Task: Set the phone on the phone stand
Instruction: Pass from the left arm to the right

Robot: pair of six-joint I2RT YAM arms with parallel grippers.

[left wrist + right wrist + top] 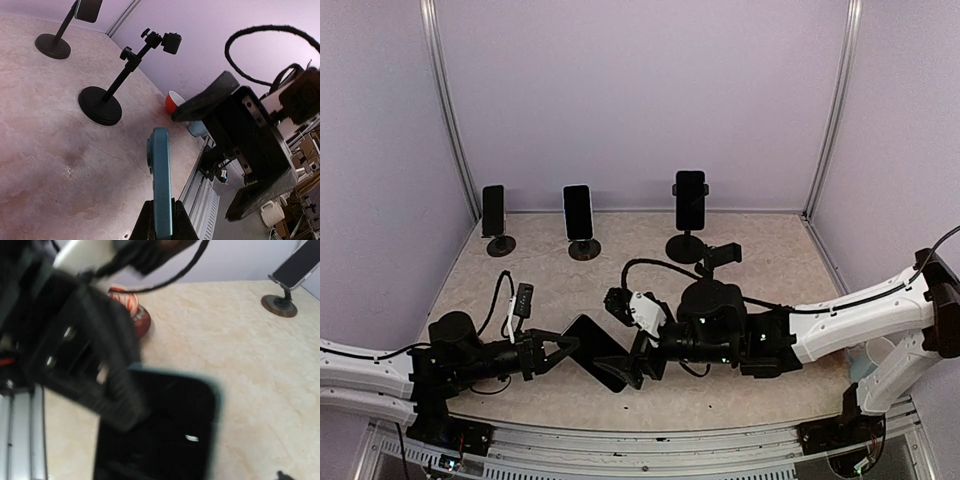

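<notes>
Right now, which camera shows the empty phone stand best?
Left wrist: the empty phone stand shows whole, from base to clamp. Top external shows only what looks like its clamp above the right arm, with the base hidden. Right wrist doesn't show it.

A beige, marble-veined table (pixel 790 285) carries a row of stands along its far edge. There is a short black round-based stand (pixel 501 245) at the left, a second black disc-footed stand (pixel 584 249) in the middle and a taller black pole stand (pixel 686 247) at the right. Just right of the tall one and nearer, a black jointed-stem stand with a clamp head (pixel 118 78) sits on its own round foot, apart from the others.
</notes>
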